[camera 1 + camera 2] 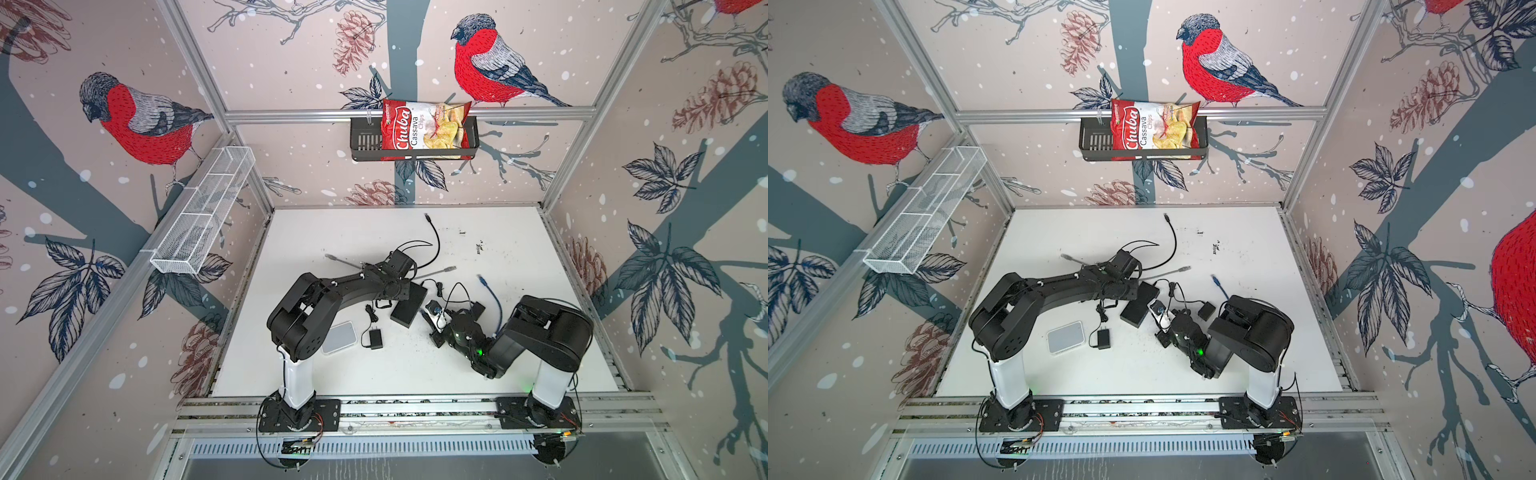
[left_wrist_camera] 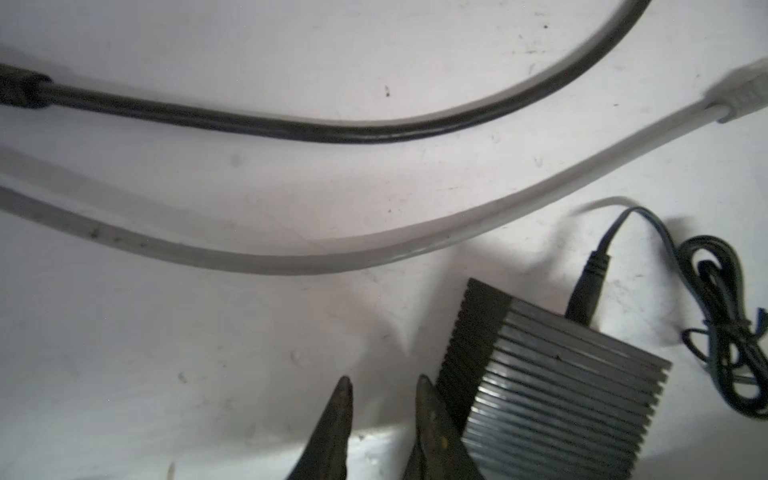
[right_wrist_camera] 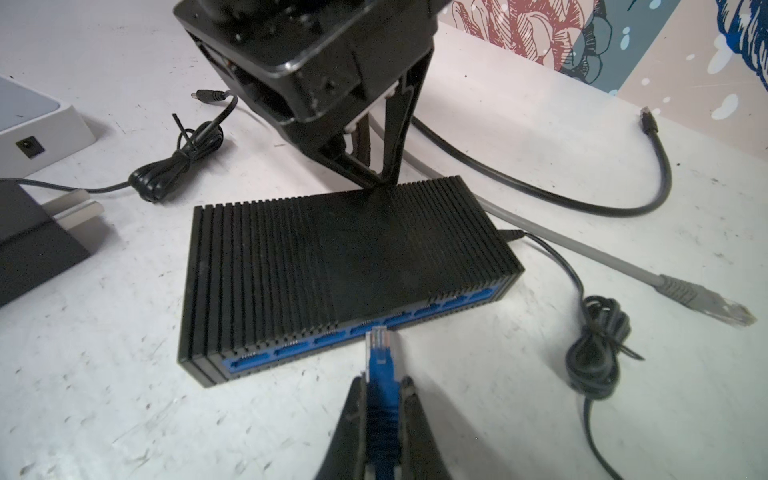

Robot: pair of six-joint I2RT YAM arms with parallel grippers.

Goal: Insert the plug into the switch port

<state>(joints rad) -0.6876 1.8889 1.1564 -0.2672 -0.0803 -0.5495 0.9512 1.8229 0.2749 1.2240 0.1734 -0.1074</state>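
**Operator:** Where is the switch (image 3: pixel 345 257)?

**Technician:** It lies flat near the middle of the tabletop (image 1: pixel 415 374), ribbed top upward. Its blue port row (image 3: pixel 291 352) faces the tabletop's right edge. A thin power lead (image 3: pixel 511 233) enters one short side.

**Operator:** Where is the plug (image 3: pixel 380 353)?

**Technician:** It is in the right gripper (image 3: pixel 380 386). Both fingers are closed against the sides of the blue boot, and the clear tip projects forward. The tip stands at the port row, near the row's middle. The plug body is outside the housing. Whether the tip touches a port opening cannot be told.

**Operator:** What is the state of the left gripper (image 2: pixel 384 382)?

**Technician:** Its fingers stand a narrow gap apart. Bare tabletop shows between them, and they hold nothing. One finger lies along the switch's ribbed side, between the rear corners. In the right wrist view the fingertips stand at the rear top edge, opposite the port row.

**Operator:** What else lies near the switch?

**Technician:**
- A grey cable (image 3: pixel 602 257) and a black cable (image 3: pixel 582 205) run past the switch on its far-edge side.
- A white device (image 1: pixel 340 336) and a black power adapter (image 1: pixel 374 337) lie apart from the switch, toward the near-left corner.
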